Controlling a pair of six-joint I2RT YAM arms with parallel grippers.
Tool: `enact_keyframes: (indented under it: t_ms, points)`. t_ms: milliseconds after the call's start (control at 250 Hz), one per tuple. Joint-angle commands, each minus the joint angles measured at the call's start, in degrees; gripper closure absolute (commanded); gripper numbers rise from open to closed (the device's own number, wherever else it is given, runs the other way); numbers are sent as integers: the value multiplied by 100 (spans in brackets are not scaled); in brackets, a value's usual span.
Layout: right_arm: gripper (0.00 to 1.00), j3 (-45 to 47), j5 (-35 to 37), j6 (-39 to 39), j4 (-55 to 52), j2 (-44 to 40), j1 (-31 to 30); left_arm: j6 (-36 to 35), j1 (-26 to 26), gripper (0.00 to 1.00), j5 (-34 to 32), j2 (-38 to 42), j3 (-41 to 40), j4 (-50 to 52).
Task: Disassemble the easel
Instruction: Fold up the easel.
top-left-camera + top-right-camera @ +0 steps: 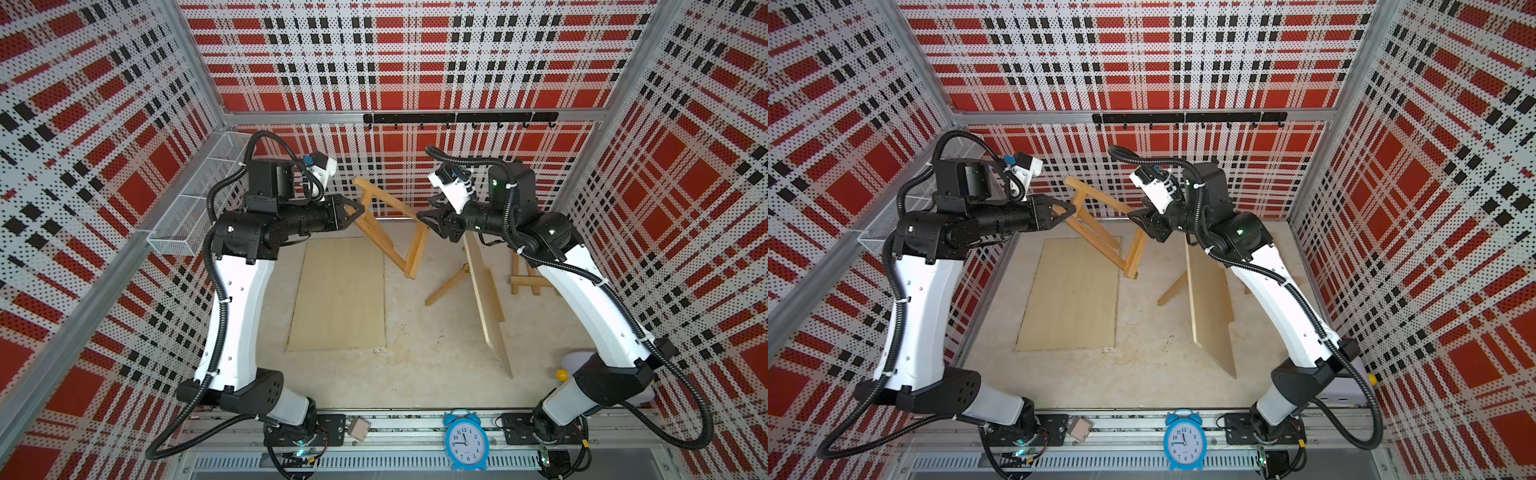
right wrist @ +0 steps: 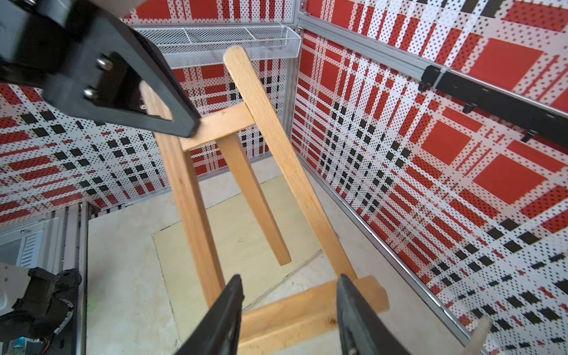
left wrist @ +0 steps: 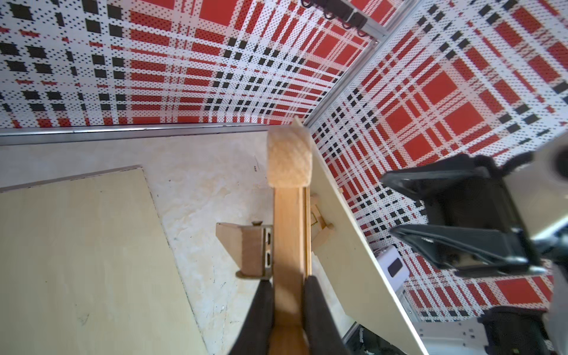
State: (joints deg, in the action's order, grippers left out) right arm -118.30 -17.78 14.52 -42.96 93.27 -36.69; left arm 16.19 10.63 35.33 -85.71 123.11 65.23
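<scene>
A small wooden easel frame [image 1: 390, 226] [image 1: 1100, 226] hangs tilted above the table in both top views. My left gripper [image 1: 353, 210] [image 3: 289, 279] is shut on its top, both black fingers pressing a wooden bar [image 3: 289, 215]. The hinged rear leg [image 3: 246, 249] sticks out beside that bar. My right gripper [image 1: 424, 218] [image 2: 289, 278] is open at the frame's other end. Its fingers stand apart, straddling the lower crossbar [image 2: 295, 310] where it meets a side leg. Whether they touch the wood is unclear.
A flat pale board [image 1: 340, 295] lies on the table under the frame. To the right a second board [image 1: 486, 299] leans on another easel [image 1: 525, 282]. A wire basket [image 1: 195, 199] hangs on the left wall, a hook rail [image 1: 457, 118] on the back. A blue alarm clock [image 1: 464, 440] stands in front.
</scene>
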Motion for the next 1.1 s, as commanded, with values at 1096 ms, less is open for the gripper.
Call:
enact_keyframes:
  t_ms: [1096]
  points:
    - [73, -963, 161, 679, -406, 1196, -338, -147, 48, 100, 1134, 56, -15, 156]
